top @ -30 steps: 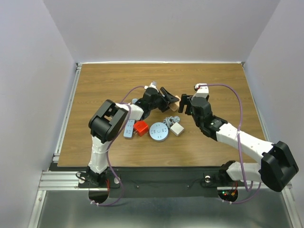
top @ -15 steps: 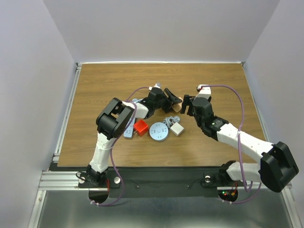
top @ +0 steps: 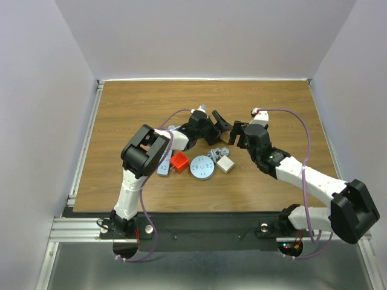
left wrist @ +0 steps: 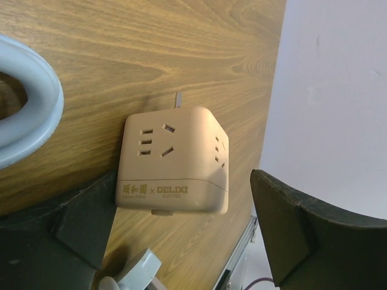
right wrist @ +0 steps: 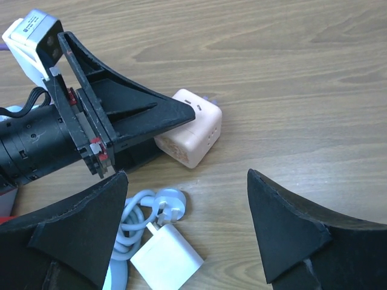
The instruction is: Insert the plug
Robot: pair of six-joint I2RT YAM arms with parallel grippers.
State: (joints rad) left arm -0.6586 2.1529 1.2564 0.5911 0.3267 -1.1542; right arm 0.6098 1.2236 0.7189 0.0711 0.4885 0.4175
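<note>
A beige cube socket (left wrist: 172,160) lies on the wooden table, socket holes facing the left wrist camera. My left gripper (left wrist: 184,205) is open with a finger on each side of the cube; the cube rests against the lower left finger (left wrist: 66,223). In the right wrist view the cube (right wrist: 190,127) lies ahead of my open, empty right gripper (right wrist: 186,176). A pale blue three-pin plug (right wrist: 168,205) with coiled cable and a white adapter (right wrist: 166,257) lie between the right fingers. From above, the cube (top: 224,135) sits between the left gripper (top: 220,127) and the right gripper (top: 233,136).
Near the left arm lie a grey round disc (top: 202,167), a red block (top: 179,162) and a pale blue flat piece (top: 164,164). The white adapter (top: 225,164) sits just right of the disc. The table's right edge and a metal rail (left wrist: 242,266) show in the left wrist view.
My left gripper has moved right toward the cube and now has its open fingers around it. The right gripper has shifted only slightly.
</note>
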